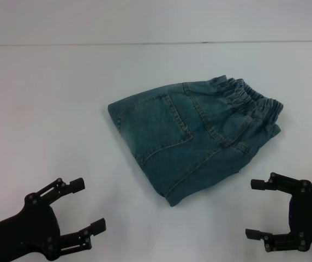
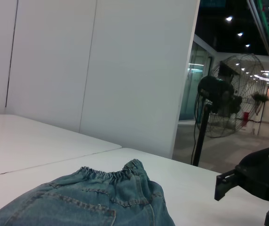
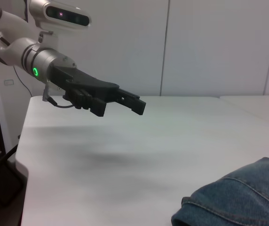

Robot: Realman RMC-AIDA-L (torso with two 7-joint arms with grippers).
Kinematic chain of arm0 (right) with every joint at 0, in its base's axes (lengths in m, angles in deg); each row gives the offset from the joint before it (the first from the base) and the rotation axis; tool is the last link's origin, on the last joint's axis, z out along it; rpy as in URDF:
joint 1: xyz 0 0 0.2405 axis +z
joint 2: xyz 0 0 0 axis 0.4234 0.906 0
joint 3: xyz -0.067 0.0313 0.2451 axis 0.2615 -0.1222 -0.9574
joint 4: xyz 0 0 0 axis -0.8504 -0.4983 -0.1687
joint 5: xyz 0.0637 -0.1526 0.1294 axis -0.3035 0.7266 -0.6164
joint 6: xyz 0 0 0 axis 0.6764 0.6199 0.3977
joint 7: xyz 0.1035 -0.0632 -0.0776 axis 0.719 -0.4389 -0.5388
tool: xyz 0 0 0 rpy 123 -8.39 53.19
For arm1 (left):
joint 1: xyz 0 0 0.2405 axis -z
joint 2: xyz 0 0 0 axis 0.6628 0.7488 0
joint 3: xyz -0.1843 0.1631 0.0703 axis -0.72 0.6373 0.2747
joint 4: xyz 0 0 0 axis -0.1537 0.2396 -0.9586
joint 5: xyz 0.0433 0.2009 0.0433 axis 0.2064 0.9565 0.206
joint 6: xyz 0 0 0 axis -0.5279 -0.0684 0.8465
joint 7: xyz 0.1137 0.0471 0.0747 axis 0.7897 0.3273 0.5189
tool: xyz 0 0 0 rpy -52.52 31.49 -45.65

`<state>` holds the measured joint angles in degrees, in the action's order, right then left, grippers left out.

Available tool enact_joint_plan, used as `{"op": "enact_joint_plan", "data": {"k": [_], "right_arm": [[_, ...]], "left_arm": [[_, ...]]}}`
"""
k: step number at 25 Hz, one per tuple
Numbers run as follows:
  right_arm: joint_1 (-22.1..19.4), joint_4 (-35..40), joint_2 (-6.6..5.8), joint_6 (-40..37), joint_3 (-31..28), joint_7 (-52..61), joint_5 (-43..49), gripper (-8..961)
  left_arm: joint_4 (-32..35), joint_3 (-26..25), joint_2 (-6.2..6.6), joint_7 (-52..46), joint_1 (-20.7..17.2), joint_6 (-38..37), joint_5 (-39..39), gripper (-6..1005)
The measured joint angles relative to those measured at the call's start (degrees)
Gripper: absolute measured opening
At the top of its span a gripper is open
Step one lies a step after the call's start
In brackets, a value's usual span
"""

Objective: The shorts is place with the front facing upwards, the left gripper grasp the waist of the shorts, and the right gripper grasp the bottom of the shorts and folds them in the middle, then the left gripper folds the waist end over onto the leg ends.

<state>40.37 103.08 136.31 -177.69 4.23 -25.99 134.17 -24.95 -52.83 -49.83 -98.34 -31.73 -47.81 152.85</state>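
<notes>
The white table carries the shorts, folded into a wedge at its middle, patch pocket up, elastic waist far right. No writing is legible. The left gripper and right gripper hover nearby, jaws apart, empty.

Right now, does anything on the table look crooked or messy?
Yes: the shorts lie folded and skewed diagonally, elastic waist bunched toward the far right. Both the left gripper and right gripper are open, touching nothing.
</notes>
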Motion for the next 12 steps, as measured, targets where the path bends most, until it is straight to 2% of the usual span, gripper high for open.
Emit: {"op": "enact_joint_plan", "data": {"k": [5, 12], "right_arm": [[-0.09, -0.48, 0.06, -0.01, -0.3, -1.07, -0.03, 915], [-0.12, -0.76, 0.09, 0.12, -0.61, -1.83, -0.05, 944]], "left_arm": [[-0.05, -0.11, 0.03, 0.12, -0.04, -0.14, 0.11, 937], [-0.01, -0.36, 0.05, 0.15, -0.41, -0.17, 0.92, 937]]}}
